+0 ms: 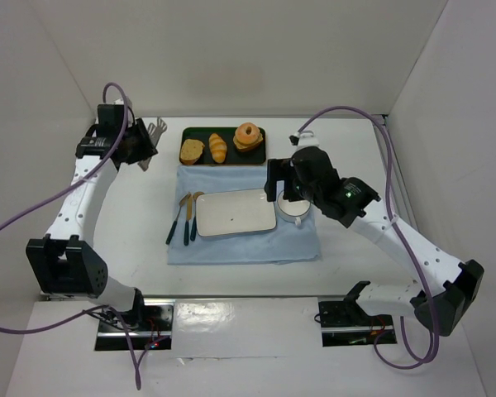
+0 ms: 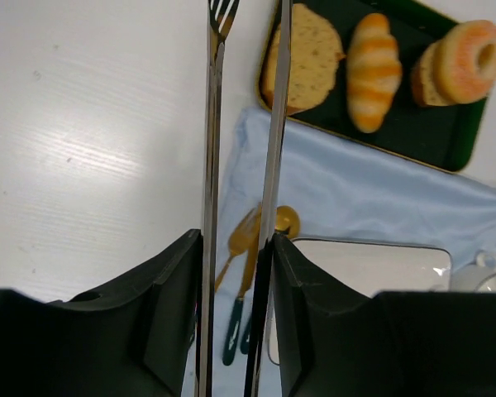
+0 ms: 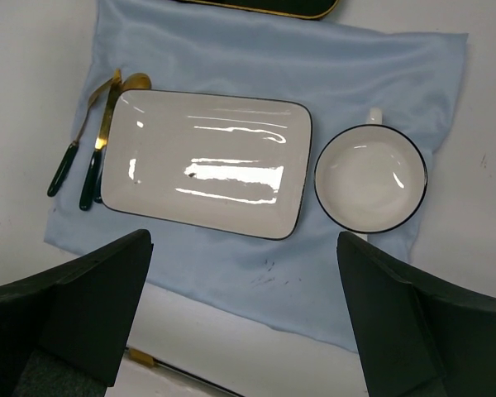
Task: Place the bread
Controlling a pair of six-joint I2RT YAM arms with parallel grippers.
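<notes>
**Approach step: tongs in grip, bagel not yet taken.**
My left hand (image 2: 236, 273) was clamped on the metal tongs (image 2: 274, 124). Their tips were still short of the left end of the dark green tray (image 2: 446, 145). The ring-shaped bagel (image 2: 471, 58) lay at the tray's right end, against a bread slice (image 2: 423, 78). My right hand (image 3: 244, 248) hung open near the round white mug. Next, I judged, the tongs had to cross the tray and straddle the bagel.

No writing, label, brand or number is readable on anything here.
</notes>
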